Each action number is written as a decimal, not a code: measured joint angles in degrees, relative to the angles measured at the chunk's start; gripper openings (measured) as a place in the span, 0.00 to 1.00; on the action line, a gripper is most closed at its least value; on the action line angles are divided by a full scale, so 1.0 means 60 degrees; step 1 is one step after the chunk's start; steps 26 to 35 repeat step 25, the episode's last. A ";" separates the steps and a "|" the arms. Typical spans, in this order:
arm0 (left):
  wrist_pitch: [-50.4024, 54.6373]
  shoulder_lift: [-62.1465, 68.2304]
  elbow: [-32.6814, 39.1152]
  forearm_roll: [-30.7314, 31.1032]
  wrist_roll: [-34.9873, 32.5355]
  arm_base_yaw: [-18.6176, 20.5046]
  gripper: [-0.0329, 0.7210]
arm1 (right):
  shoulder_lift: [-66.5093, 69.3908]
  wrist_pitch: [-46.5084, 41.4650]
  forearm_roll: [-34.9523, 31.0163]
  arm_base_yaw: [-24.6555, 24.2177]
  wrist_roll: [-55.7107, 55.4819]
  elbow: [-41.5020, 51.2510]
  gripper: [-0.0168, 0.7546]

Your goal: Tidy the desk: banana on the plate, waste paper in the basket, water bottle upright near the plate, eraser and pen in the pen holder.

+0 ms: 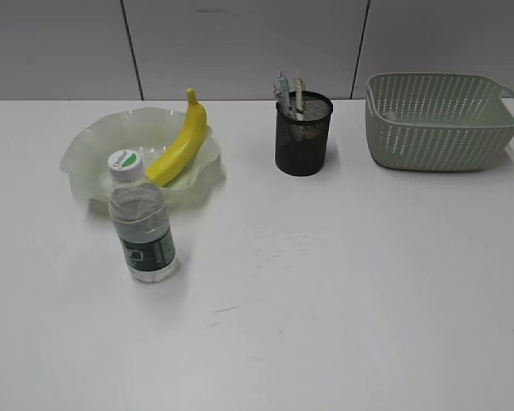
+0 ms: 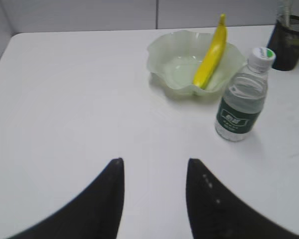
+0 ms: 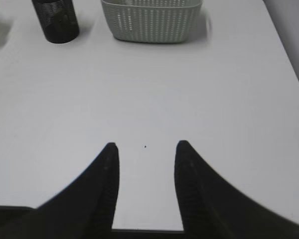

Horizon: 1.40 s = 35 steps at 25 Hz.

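The yellow banana (image 1: 182, 147) lies in the pale-green ruffled plate (image 1: 90, 147) at the back left of the white desk (image 1: 325, 291). Just in front of the plate the water bottle (image 1: 141, 223) stands upright. Pens (image 1: 289, 92) stick out of the black mesh pen holder (image 1: 302, 135). At the back right sits the sage-green basket (image 1: 441, 120); a pale scrap shows dimly inside, perhaps the waste paper. The eraser is not visible. My left gripper (image 2: 154, 162) and right gripper (image 3: 144, 145) hang open and empty over bare desk; neither shows in the exterior view.
A grey panelled wall runs behind the desk. The desk's right edge (image 3: 289, 55) shows in the right wrist view, its left edge (image 2: 0, 59) in the left wrist view. Faint scuff marks (image 1: 227, 308) lie mid-desk.
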State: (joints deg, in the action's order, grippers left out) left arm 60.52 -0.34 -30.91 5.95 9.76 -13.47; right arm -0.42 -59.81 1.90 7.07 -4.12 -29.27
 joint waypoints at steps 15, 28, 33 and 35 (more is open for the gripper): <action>0.0000 0.0000 0.0000 0.0000 0.0008 0.0351 0.45 | -0.0011 0.0000 -0.0317 -0.0441 0.0000 0.0000 0.42; 0.0000 0.0000 0.0000 0.0000 0.0017 0.0351 0.45 | -0.0011 0.0000 -0.0317 -0.0441 0.0000 0.0000 0.42; 0.0000 0.0000 0.0000 0.0000 0.0017 0.0351 0.45 | -0.0011 0.0000 -0.0317 -0.0441 0.0000 0.0000 0.42; 0.0000 0.0000 0.0000 0.0000 0.0017 0.0351 0.45 | -0.0011 0.0000 -0.0317 -0.0441 0.0000 0.0000 0.42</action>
